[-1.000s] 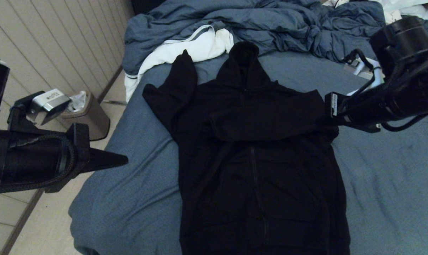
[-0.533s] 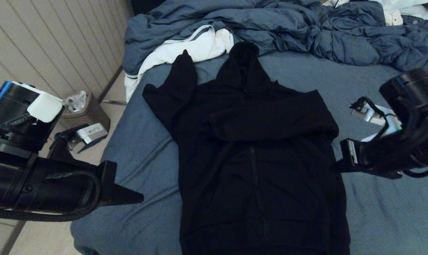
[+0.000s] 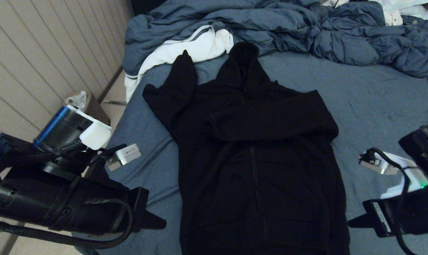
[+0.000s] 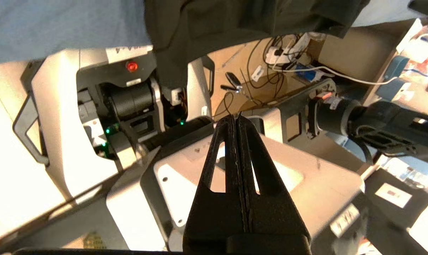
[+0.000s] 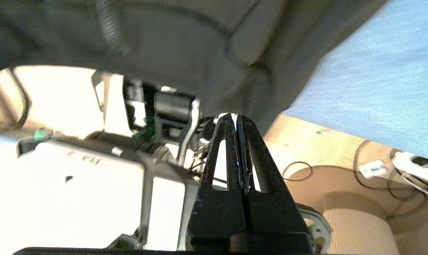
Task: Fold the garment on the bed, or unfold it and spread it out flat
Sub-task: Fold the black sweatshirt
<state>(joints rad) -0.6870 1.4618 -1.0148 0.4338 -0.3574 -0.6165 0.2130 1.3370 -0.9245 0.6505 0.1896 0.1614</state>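
The black hoodie point(image 3: 256, 159) lies front up on the bed point(image 3: 377, 99), zipper down its middle and hood pointing to the far side. One sleeve is folded across the chest; the other sleeve point(image 3: 180, 81) angles up towards the white cloth. My left gripper point(image 3: 162, 225) hovers shut and empty off the hoodie's lower left side. My right gripper point(image 3: 350, 224) is shut and empty beside its lower right hem. In the wrist views the left gripper point(image 4: 236, 118) and right gripper point(image 5: 234, 117) point below the hanging hoodie hem point(image 4: 235, 21) point(image 5: 200, 53).
A crumpled blue-grey duvet point(image 3: 270, 24) fills the far side of the bed. A white cloth with grey stripes point(image 3: 185, 49) lies by the raised sleeve. A bin point(image 3: 90, 102) stands on the floor at the left, by the panelled wall.
Both arms drew back towards the near edge of the bed. The right gripper left the hoodie's shoulder area and came down beside its hem. The hoodie has not moved.
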